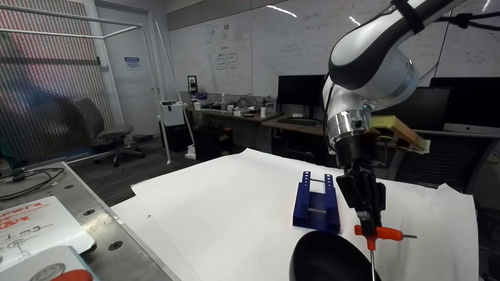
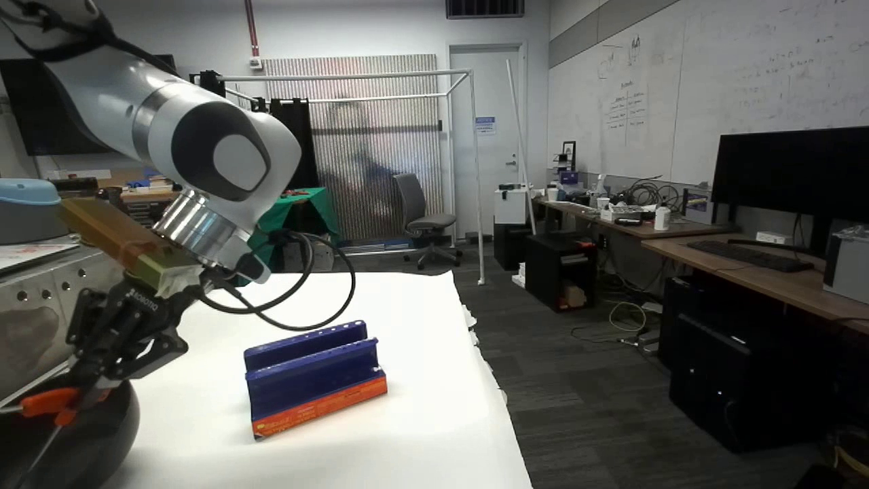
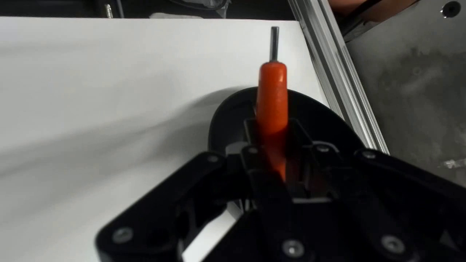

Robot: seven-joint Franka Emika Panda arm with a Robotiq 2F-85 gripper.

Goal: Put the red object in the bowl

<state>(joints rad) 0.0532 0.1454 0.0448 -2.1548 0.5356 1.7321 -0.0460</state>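
The red object is a T-shaped tool with a red-orange handle (image 1: 390, 233) and thin metal shafts; it also shows in an exterior view (image 2: 49, 402) and in the wrist view (image 3: 272, 94). My gripper (image 1: 369, 227) is shut on the handle, its fingers on both sides of it in the wrist view (image 3: 272, 136). The black bowl (image 1: 322, 255) is below the gripper, also in an exterior view (image 2: 115, 435) and the wrist view (image 3: 231, 122). The long shaft points down over the bowl's area in both exterior views. Its lower end is cut off or hidden by the frame edge.
A blue rack (image 1: 300, 207) with an orange side strip (image 2: 326, 407) stands on the white-covered table (image 1: 218, 218) beside the bowl. A metal rail (image 3: 349, 80) runs along the table edge near the bowl. A cable loop (image 2: 299, 326) hangs from the arm.
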